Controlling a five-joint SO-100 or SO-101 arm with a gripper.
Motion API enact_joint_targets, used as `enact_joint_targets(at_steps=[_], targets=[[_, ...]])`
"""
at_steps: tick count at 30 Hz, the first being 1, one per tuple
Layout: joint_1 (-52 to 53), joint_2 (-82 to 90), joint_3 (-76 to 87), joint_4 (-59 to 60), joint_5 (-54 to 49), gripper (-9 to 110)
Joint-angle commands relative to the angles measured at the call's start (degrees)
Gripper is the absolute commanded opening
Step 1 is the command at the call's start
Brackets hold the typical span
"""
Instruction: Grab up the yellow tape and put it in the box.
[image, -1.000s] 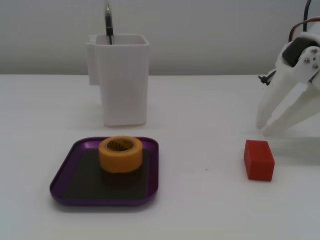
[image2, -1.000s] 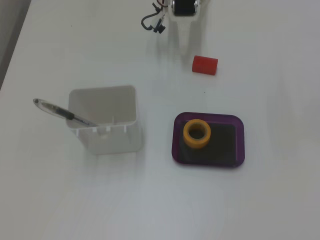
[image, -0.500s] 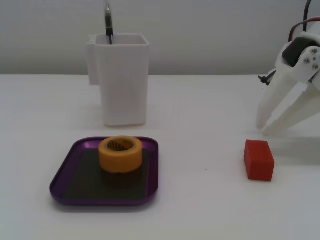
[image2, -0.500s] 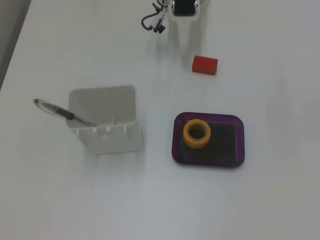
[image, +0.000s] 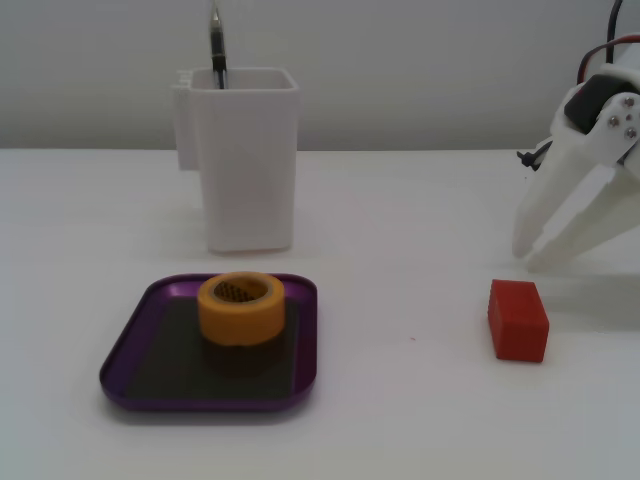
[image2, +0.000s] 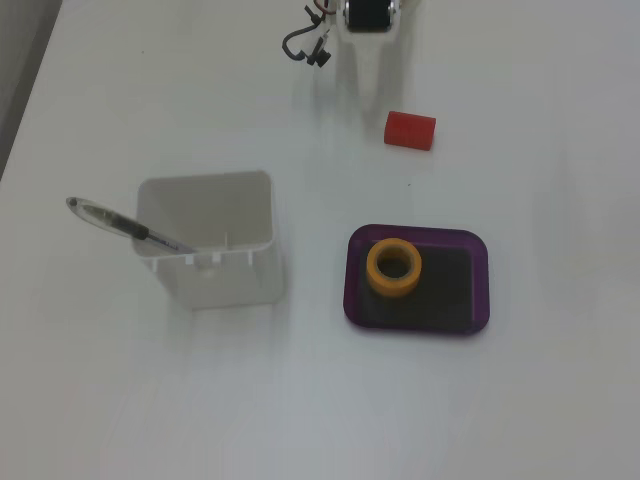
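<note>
Seen from above, the yellow tape (image2: 393, 267) lies flat inside the box (image2: 417, 322), toward its left side. A red block (image2: 410, 129) sits on the white bench (image2: 520, 120) well above the box. A white container (image2: 208, 247) holding a pen (image2: 125, 226) stands left of the box.

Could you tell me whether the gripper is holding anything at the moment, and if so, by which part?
Nothing is held. The gripper stands shut and empty beside the red block, while the yellow tape lies in the box.
</note>
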Motion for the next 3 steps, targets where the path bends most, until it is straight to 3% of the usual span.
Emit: enact_joint_targets(at_steps=[1,3], targets=[[-0.1,4.0,0.7,-1.0,-0.3,0],[-0.1,4.0,0.7,-1.0,-0.3,0]])
